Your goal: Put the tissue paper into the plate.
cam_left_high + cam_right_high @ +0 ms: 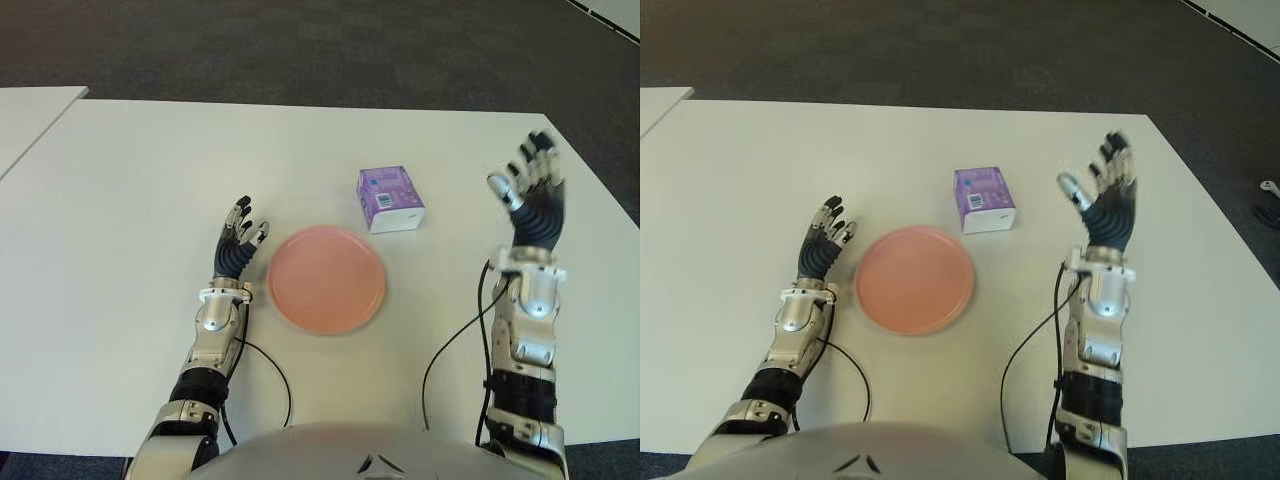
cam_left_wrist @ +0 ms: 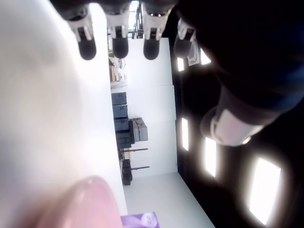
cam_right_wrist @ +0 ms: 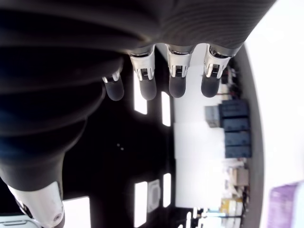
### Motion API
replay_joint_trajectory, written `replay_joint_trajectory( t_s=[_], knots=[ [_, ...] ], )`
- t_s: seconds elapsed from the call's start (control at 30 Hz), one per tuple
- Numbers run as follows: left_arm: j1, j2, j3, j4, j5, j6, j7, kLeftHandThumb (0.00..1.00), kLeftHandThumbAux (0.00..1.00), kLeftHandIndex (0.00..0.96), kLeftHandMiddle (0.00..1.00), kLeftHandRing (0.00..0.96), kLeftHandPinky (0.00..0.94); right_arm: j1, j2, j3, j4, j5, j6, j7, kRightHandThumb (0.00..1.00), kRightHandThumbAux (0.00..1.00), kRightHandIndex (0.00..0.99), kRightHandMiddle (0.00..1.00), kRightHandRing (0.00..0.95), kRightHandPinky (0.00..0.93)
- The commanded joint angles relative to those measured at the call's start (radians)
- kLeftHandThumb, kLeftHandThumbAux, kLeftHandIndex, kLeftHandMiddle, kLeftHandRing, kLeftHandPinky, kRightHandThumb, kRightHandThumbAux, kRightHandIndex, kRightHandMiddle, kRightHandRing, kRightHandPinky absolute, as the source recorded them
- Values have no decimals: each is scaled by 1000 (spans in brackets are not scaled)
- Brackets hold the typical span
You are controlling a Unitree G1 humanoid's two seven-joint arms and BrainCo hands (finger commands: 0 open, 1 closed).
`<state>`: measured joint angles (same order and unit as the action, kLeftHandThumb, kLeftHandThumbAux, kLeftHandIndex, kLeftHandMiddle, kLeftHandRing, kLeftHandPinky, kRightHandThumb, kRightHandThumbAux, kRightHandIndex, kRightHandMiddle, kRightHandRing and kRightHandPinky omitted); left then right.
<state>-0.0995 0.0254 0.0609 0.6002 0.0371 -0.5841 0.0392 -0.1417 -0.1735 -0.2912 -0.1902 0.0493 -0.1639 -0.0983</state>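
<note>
Two hands: we see both empty, fingers spread.
Tissue pack [image 1: 390, 198]: just beyond the plate [image 1: 326, 279], between left hand [image 1: 237, 247] and right hand [image 1: 530, 195], touching neither.

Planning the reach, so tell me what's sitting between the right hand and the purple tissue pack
Nothing: in the left eye view only bare white table separates the open right hand from the purple tissue pack. The pink plate lies nearer the robot, off that line.
</note>
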Motion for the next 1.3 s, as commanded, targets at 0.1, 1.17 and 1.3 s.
replay_joint_trajectory(
  t_s=[0.1, 1.17, 1.3],
  knots=[
    [30, -16, -2, 91, 5, 13, 15, 0, 604, 0, 0, 0, 0, -185, -54, 24, -55, -192, 53, -106, 415, 563, 32, 1, 0, 0],
    [-10, 9, 22, 134, -12, 42, 19, 22, 555, 0, 0, 0, 0, -751, -410, 408, 574, -521, 7, 249, 475, 419, 0, 0, 0, 0],
    [-20, 10, 29, 158, -23, 30, 12, 30, 549, 0, 0, 0, 0, -849, -391, 544, 887, -657, -93, 150, 563, 442, 0, 0, 0, 0]
  ],
)
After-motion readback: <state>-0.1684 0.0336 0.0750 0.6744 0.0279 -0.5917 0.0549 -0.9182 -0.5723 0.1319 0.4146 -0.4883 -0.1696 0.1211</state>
